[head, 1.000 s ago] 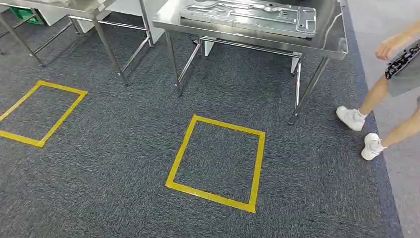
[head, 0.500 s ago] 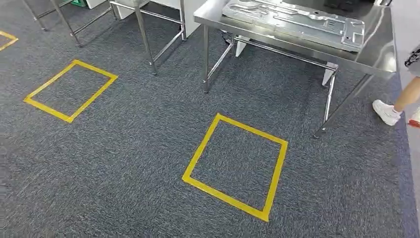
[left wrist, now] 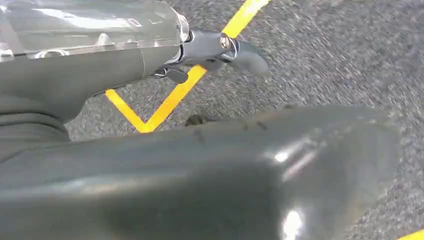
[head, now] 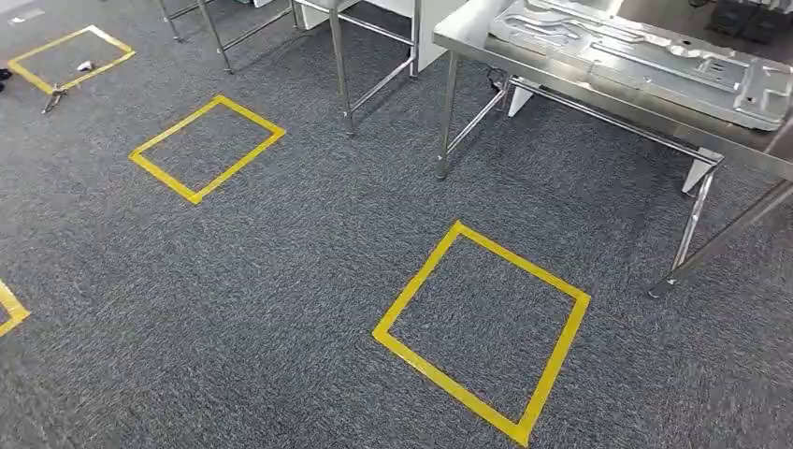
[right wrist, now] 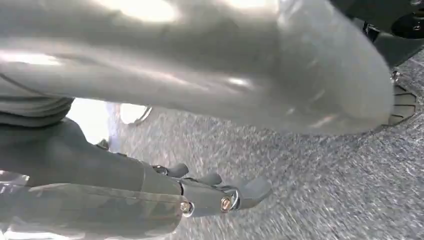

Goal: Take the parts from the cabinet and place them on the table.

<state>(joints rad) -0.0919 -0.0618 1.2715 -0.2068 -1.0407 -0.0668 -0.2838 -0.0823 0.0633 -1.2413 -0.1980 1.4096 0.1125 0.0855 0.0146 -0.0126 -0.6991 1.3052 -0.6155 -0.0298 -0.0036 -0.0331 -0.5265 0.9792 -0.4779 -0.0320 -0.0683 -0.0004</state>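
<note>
A large pressed sheet-metal part (head: 645, 56) lies flat on the steel table (head: 468, 33) at the upper right of the head view. In the left wrist view my left hand (left wrist: 65, 85) hangs above the carpet, its fingers (left wrist: 235, 50) stretched out and apart from the thumb, with nothing in them. My right hand (right wrist: 75, 155) hangs the same way over the carpet, fingers (right wrist: 240, 192) extended and holding nothing. No cabinet is in view.
Grey carpet with yellow tape squares: one (head: 402, 309) in front of the table, another (head: 159, 168) to the left, a third (head: 112, 42) far left with small items by it. The legs of a second steel table (head: 341, 70) stand at the top.
The whole head picture has swung: table and tape squares slid to the right, so the camera has turned left. The person walking at the right edge is out of the picture now.
</note>
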